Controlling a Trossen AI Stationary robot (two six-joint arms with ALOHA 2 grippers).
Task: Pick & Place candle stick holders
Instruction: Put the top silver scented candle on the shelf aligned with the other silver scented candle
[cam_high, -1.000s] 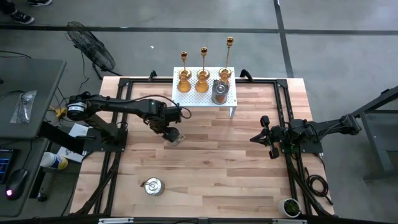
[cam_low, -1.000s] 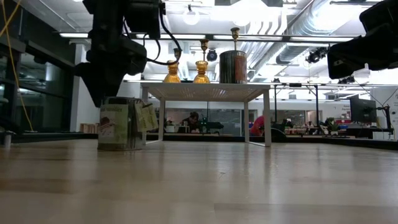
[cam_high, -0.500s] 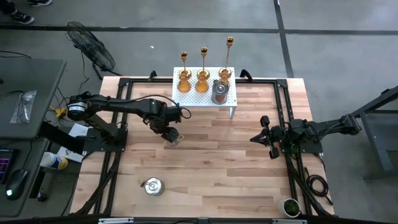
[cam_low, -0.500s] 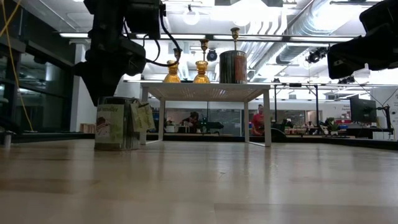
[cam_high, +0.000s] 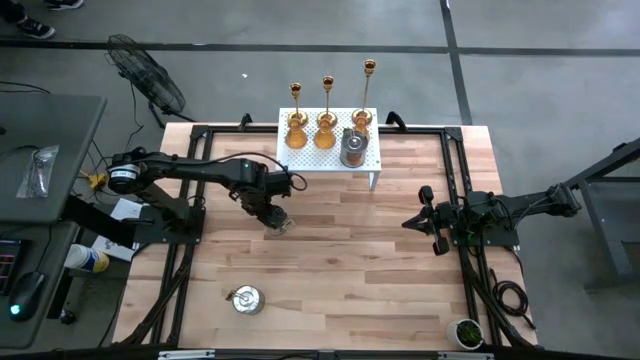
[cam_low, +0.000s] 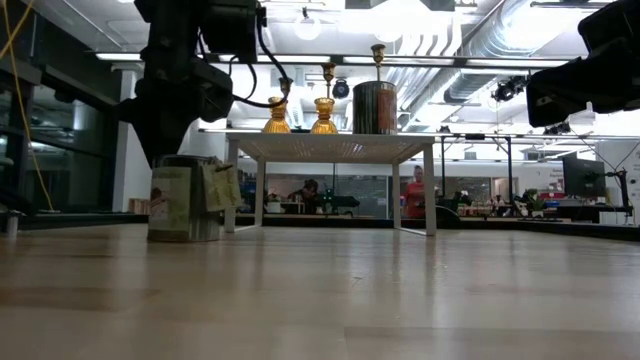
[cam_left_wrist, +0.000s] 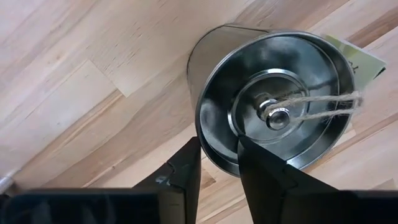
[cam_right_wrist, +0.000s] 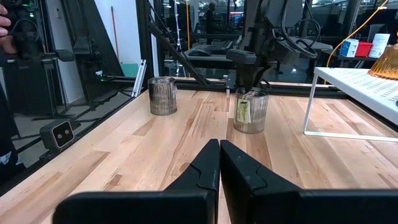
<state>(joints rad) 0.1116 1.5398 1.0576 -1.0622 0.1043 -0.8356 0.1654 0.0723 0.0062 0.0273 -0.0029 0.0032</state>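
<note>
Fingers of our left end effector straddle the rim of a squat silvery round pot with a paper tag, one finger inside and one outside, nearly closed on the thin metal wall though we cannot tell whether they press it. In the high view this left end effector sits over the pot on the pale wooden table, just in front of the white perforated metal rack. On the rack we see three slender shiny gold candlesticks, three small amber-orange cups and another silvery pot. A third silvery pot stands well apart near the table's front. Our right end effector waits at the table's right side, fingers closed together and empty.
</note>
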